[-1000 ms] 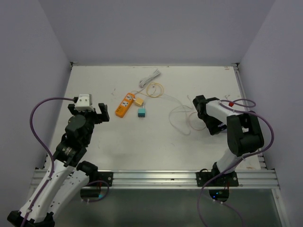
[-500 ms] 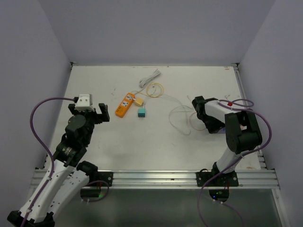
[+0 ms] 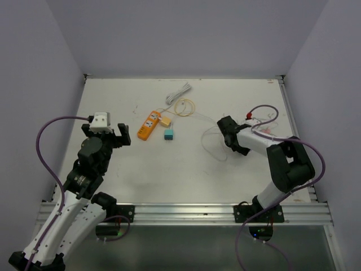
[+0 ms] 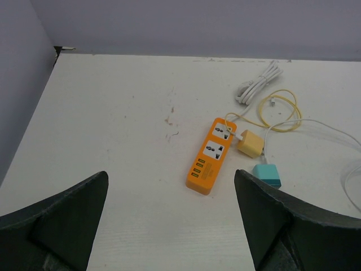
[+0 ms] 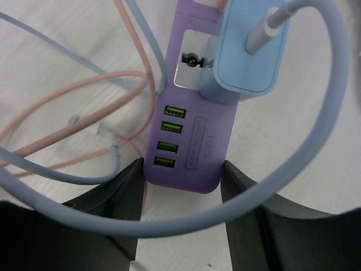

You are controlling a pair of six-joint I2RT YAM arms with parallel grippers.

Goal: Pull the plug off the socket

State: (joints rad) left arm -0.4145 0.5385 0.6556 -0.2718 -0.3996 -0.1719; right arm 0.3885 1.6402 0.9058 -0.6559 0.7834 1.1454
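In the right wrist view a purple power strip [image 5: 194, 141] lies on the table with a light blue plug [image 5: 248, 56] seated in its socket. My right gripper [image 5: 181, 189] is shut on the strip's near end, one finger [image 5: 115, 195] against each side. In the top view the right gripper [image 3: 227, 129] lies low at centre right and hides the strip. My left gripper [image 3: 107, 137] is open and empty, raised at the left; in the left wrist view it [image 4: 172, 226] hangs short of an orange power strip [image 4: 211, 155].
Beside the orange power strip [image 3: 148, 125] lie a yellow plug [image 3: 164, 121] and a teal plug [image 3: 168, 135]. A coiled white cable [image 3: 179, 93] and a yellow cable loop [image 3: 184, 106] lie behind them. Thin white and pink cables [image 3: 214, 141] spread left of the right gripper.
My right arm has stretched out to the left, its gripper shifting left, and its purple cable loop has swung toward the back. The left arm has not moved.
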